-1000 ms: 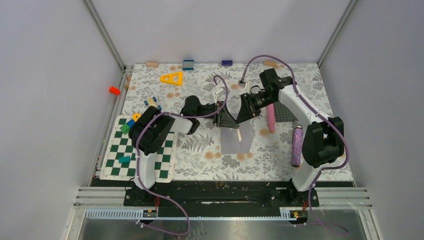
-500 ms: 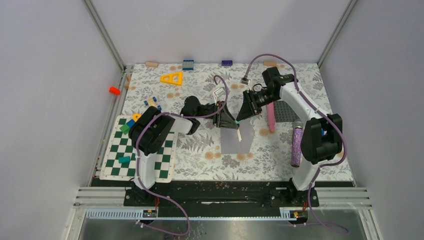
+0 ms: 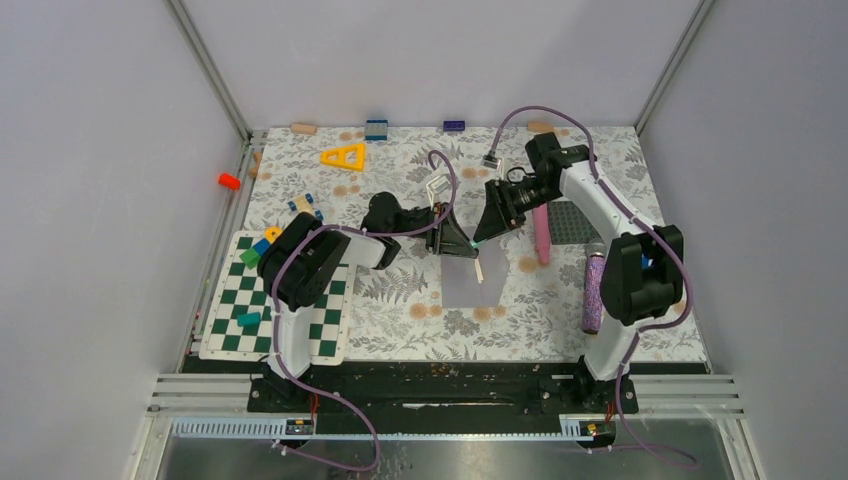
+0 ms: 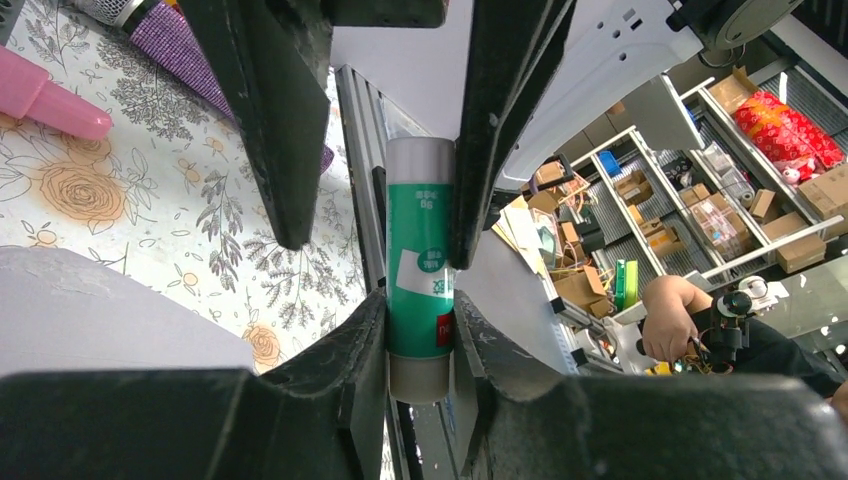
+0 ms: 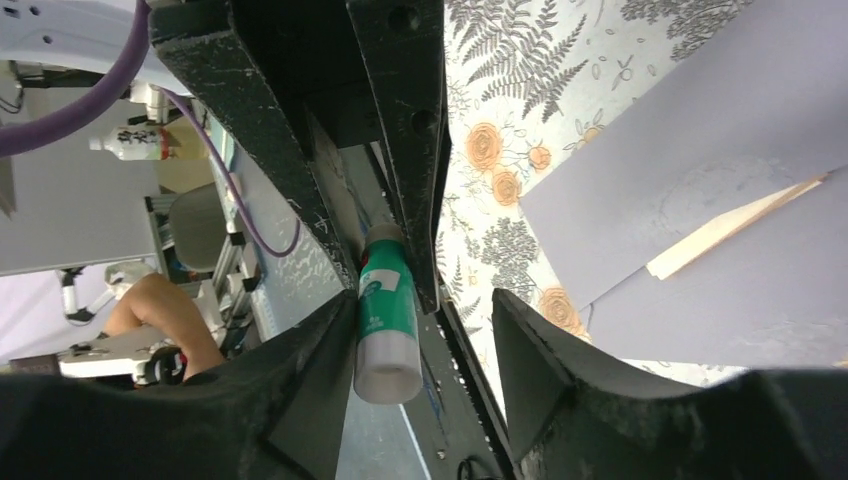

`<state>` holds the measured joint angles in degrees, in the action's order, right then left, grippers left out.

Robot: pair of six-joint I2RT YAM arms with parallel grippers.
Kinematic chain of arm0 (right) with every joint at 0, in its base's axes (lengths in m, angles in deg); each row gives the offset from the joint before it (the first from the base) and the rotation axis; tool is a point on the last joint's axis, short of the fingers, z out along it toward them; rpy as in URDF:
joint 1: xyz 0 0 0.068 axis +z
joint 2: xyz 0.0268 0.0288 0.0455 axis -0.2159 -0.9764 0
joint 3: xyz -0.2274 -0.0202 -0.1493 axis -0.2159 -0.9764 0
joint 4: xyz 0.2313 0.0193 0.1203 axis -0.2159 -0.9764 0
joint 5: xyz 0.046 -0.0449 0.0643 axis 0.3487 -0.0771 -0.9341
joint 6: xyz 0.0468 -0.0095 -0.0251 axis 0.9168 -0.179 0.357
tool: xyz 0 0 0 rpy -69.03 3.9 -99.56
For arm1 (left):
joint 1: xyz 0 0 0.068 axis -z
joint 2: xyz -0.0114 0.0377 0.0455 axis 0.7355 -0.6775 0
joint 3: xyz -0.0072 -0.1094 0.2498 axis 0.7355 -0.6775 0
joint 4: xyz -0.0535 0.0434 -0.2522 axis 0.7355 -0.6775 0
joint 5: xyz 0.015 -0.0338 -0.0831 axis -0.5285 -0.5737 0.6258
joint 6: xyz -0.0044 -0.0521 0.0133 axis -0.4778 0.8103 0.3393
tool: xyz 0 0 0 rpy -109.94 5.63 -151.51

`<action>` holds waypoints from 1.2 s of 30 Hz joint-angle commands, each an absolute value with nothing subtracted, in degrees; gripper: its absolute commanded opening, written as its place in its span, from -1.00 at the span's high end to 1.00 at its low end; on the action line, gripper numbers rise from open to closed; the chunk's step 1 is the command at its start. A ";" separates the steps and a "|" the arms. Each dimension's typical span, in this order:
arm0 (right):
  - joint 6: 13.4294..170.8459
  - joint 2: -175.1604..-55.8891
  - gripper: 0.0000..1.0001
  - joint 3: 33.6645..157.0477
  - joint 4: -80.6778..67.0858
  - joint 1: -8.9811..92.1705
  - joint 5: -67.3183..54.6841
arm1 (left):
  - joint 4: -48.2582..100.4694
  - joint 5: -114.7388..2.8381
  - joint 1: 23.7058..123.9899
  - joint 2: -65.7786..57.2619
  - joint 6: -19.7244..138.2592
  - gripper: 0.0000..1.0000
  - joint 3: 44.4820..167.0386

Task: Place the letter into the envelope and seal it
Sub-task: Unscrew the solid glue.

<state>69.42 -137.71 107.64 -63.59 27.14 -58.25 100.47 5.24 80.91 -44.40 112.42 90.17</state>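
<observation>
**Top view**
- My left gripper [image 3: 460,246] and my right gripper [image 3: 482,236] are nose to nose at mid-table. I cannot tell the jaw widths from here.
- The envelope [image 3: 468,292] is plain grey with straight edges. It lies flat on the flowered table [image 3: 400,290], just to the near side of both tips, towards my bases.
- The letter [image 3: 479,271] shows only as a thin tan sliver on the envelope, just below my right tips.
- Room: flowered cloth shows along both long edges of the envelope. A pink stick [image 3: 542,236] and a dark studded plate [image 3: 568,222] lie near my right gripper's outer side. A chequered board [image 3: 285,300] is well apart, beyond my left arm.

**Left wrist view**
- My left jaws are narrow, clamped on the lower part of a glue stick [image 4: 420,270] with a green label and pale ends.
- My right fingers stand beyond it, spread wide. One touches the stick's upper part and the other stands off, with a gap between.
- A grey corner of the envelope lies low beside my left finger.
- The table's edge rail runs behind the stick.

**Right wrist view**
- My right jaws are wide, gripping nothing. The stick's pale end leans on one finger and the other finger is well apart from it.
- My left fingers pinch the stick's far end.
- The envelope lies out beyond my free finger as two grey faces with faint scuffs. The letter is a slanted tan strip along the seam between them.
</observation>
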 commanded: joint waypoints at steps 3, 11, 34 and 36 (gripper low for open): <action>53.21 -126.34 -0.39 103.33 -59.30 25.03 -52.97 | 105.21 7.85 81.90 -41.92 113.03 0.65 90.72; 36.05 -110.86 -0.38 89.10 -48.52 23.63 -59.41 | 105.30 8.60 85.02 -42.29 114.23 0.66 91.39; -8.61 -112.08 0.06 90.67 -82.78 21.31 -69.32 | 106.00 12.31 88.25 -43.51 116.49 0.65 92.97; -14.07 -113.86 0.08 93.05 -88.96 20.31 -70.00 | 106.00 12.38 88.30 -43.63 116.57 0.65 93.05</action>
<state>1.08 -110.91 87.90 -72.15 22.18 -66.16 101.82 10.48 88.01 -44.40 116.77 90.98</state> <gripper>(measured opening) 0.468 0.247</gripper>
